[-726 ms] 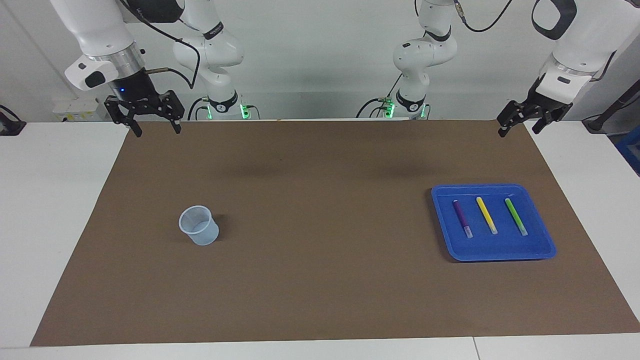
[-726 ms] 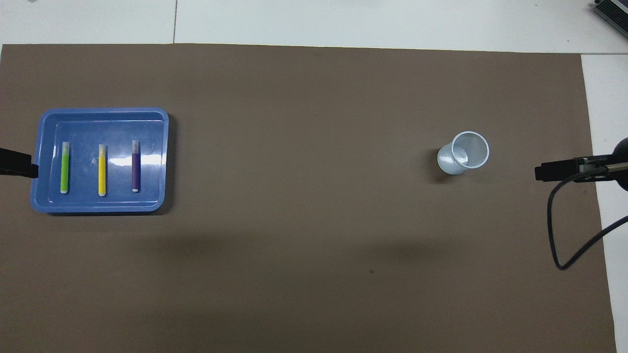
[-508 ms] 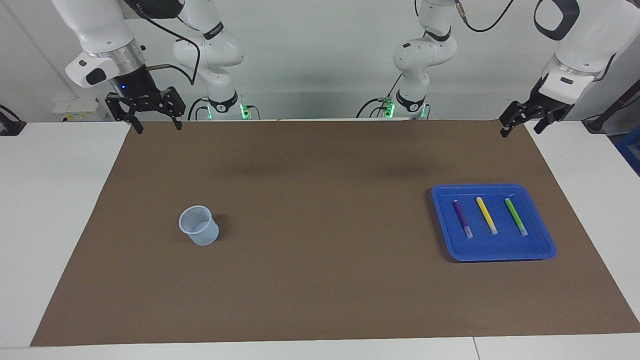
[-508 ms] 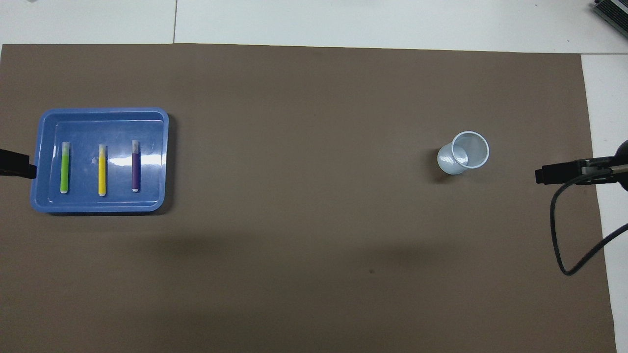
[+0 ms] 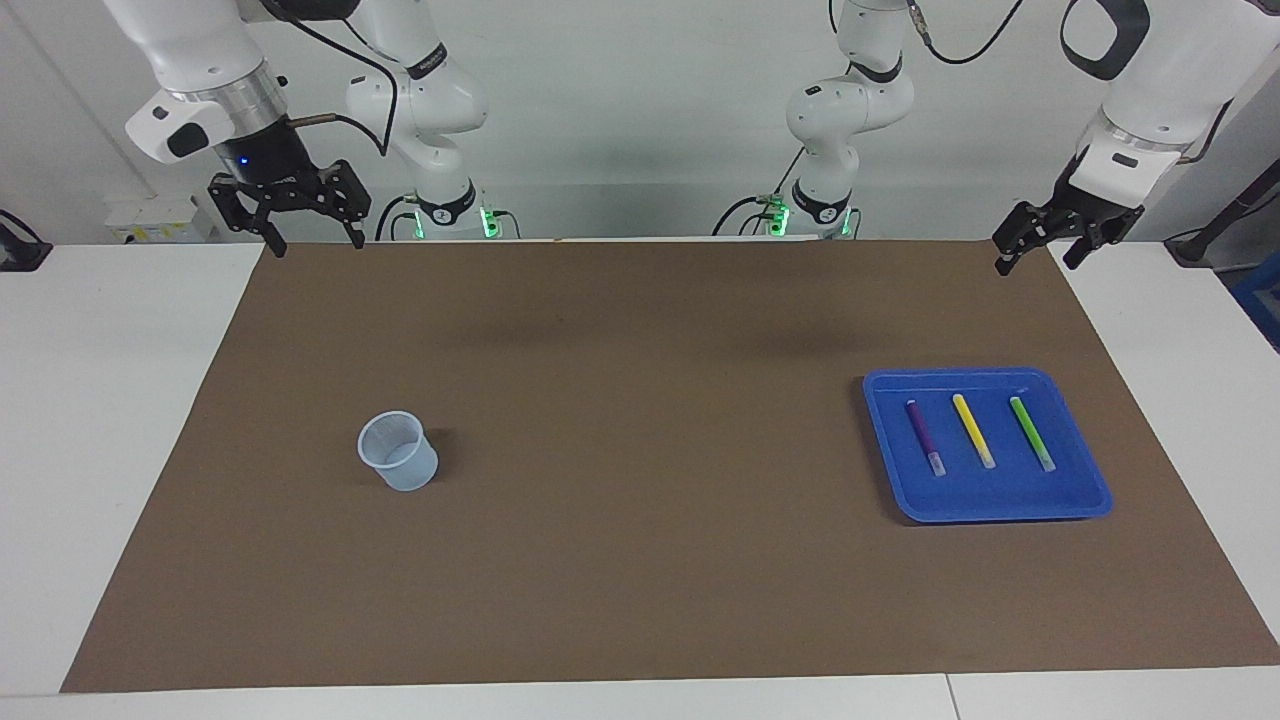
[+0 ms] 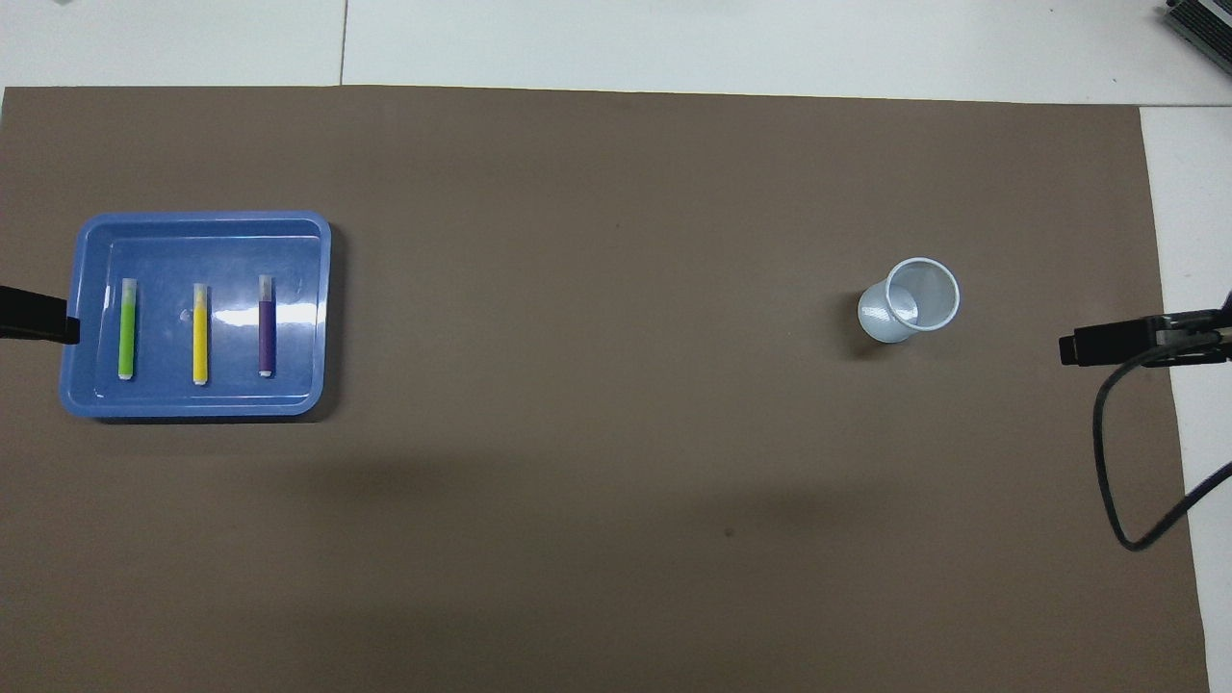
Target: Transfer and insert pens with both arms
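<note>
Pens sit in the blue tray (image 5: 1090, 495) toward the left arm's end of the table — purple pen (image 5: 924, 436), yellow pen (image 5: 972, 429) and green pen (image 5: 1031, 432) side by side, apart from one another, pale cap ends pointing away from the robots. Tray rests on the brown mat (image 5: 640, 560). Pale plastic cup (image 5: 397, 451) stands upright on the mat toward the right arm's end, well apart from the tray, nothing visible inside.

Left gripper (image 5: 1034, 257) hangs in the air about midway along the mat's end on the tray's side, fingers spread, holding nothing. Right gripper (image 5: 316, 243) hangs about midway along the other end — fingers likewise spread and empty. Neither gripper is near the pens or the cup. In the overhead view only a dark tip of each gripper shows at the frame edges.
</note>
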Robot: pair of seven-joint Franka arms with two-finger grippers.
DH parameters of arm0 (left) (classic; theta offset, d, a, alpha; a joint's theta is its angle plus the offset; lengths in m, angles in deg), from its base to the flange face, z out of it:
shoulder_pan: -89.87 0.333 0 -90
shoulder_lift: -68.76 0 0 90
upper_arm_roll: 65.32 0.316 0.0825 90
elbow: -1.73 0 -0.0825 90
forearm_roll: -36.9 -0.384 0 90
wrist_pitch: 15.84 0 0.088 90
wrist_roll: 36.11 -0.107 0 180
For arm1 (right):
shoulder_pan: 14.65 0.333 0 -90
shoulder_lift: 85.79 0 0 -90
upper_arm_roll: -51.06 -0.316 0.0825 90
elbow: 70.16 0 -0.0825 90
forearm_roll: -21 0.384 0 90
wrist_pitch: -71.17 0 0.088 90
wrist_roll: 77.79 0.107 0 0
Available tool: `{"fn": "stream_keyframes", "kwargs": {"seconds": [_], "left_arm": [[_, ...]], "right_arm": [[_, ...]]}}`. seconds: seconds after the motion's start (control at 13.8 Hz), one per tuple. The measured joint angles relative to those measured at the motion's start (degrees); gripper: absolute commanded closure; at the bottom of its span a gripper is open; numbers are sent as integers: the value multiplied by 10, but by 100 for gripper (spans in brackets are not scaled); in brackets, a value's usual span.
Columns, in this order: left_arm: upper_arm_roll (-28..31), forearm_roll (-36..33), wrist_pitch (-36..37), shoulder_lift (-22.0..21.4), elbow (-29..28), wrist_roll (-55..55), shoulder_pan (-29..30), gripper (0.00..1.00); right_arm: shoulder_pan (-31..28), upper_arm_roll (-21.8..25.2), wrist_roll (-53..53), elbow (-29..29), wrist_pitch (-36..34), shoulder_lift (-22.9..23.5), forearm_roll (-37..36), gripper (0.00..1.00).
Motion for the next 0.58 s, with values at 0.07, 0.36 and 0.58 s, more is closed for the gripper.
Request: {"fn": "stream_keyframes", "kwargs": {"seconds": [0.07,0.36,0.58], "left_arm": [[0,0,-17,-1,0,0,0,0],[-7,0,-21,-3,0,0,-6,0],[-11,0,-30,-2,-3,-4,-22,0]], "right_arm": [[0,0,0,0,-2,-1,0,0],[0,0,0,3,-15,-3,0,0],[0,-1,0,9,-16,-4,0,0]]}}
